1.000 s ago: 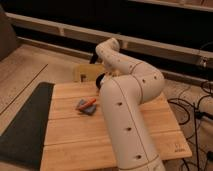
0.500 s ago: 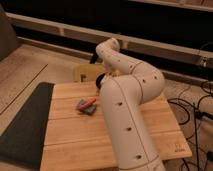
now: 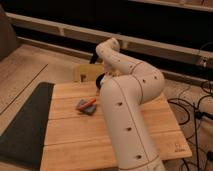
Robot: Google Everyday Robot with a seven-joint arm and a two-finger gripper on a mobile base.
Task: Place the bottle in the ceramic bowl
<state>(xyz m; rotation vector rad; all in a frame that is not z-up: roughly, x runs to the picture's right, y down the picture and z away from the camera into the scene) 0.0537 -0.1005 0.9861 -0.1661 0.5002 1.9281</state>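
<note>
Hand [image 3: 98, 80] at counter [image 3: 70, 130] far edge, mostly behind arm, grip state unclear; bottle and bowl not visible.

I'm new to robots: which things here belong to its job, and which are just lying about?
Job: gripper, behind the arm at the table's far edge; bottle and bowl hidden from view.
Lying about: blue-and-orange object, dark mat.

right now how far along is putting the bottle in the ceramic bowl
Nothing looks done: neither bottle nor bowl can be made out. In hand: the arm bends over the wooden table, and the gripper sits at its far edge, mostly hidden behind the arm. A blue-and-orange object lies untouched. The placing is left.
</note>
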